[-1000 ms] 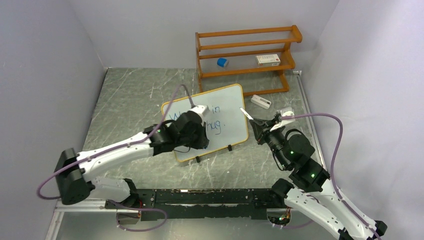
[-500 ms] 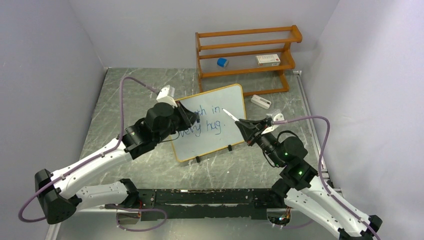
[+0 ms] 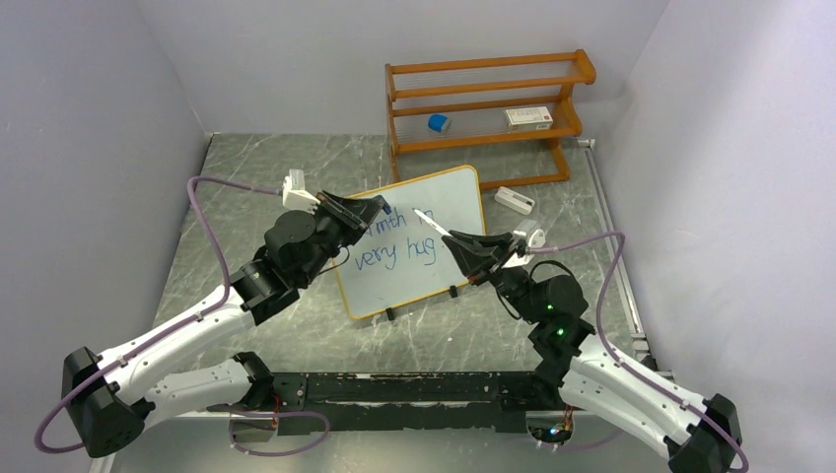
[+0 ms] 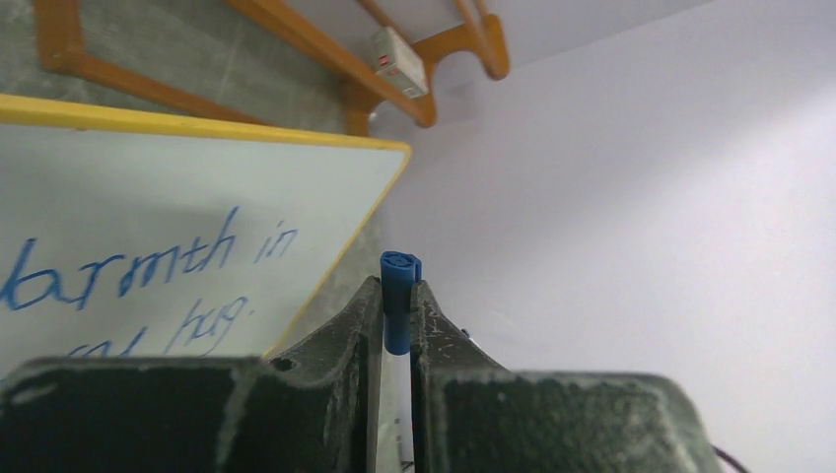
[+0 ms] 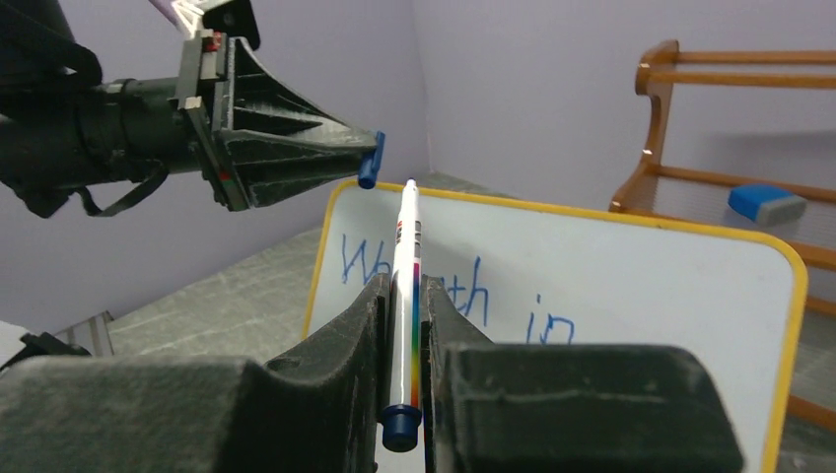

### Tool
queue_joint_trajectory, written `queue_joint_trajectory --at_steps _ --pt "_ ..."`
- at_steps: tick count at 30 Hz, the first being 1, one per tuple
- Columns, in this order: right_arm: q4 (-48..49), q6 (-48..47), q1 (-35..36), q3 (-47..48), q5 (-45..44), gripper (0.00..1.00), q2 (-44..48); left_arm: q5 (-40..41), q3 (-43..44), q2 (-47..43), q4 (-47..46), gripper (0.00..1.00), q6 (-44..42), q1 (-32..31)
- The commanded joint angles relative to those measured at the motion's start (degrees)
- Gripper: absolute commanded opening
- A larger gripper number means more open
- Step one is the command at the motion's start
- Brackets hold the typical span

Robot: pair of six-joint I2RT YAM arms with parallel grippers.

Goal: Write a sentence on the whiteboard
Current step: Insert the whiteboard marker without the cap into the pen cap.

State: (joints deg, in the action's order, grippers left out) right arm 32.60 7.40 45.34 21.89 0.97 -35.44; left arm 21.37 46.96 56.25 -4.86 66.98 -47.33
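The whiteboard [image 3: 455, 197] leans on its black feet mid-table, with the sentence [image 3: 396, 242] in blue handwriting, "Warmth in" above "every hug". My left gripper [image 3: 383, 207] hovers at the board's upper left, shut on a small blue marker cap [image 4: 399, 296]. My right gripper [image 3: 455, 237] is in front of the board's right half, shut on a white marker [image 5: 405, 246] with a rainbow stripe. The marker's far end points at the cap, a short gap away. In the wrist views the whiteboard [image 4: 148, 187] [image 5: 631, 266] and parts of the sentence [image 4: 128, 271] [image 5: 547, 320] show.
An orange wooden shelf rack [image 3: 483, 106] stands behind the board, holding a blue block [image 3: 439, 122] and a white box [image 3: 528, 117]. Another small white box [image 3: 514, 200] lies on the table right of the board. Grey walls close in on both sides.
My left arm has risen toward the top of the board, uncovering more of the writing. My right gripper has carried the marker leftward, over the board toward the cap.
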Motion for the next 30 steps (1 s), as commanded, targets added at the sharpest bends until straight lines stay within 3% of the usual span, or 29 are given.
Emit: queue_joint_trajectory --at_steps 1,11,30 --pt "12.9 0.7 1.0 -0.5 1.8 0.0 -2.5 2.2 -0.1 -0.6 -8.0 0.05 4.3 0.5" --pt "19.0 -1.5 5.4 -0.8 -2.3 0.0 -7.7 0.1 -0.8 1.3 -13.9 0.05 6.2 0.5" --pt "21.9 -4.7 9.1 -1.6 -10.3 0.0 -10.2 -2.6 -1.5 1.2 -15.4 0.05 7.4 0.6"
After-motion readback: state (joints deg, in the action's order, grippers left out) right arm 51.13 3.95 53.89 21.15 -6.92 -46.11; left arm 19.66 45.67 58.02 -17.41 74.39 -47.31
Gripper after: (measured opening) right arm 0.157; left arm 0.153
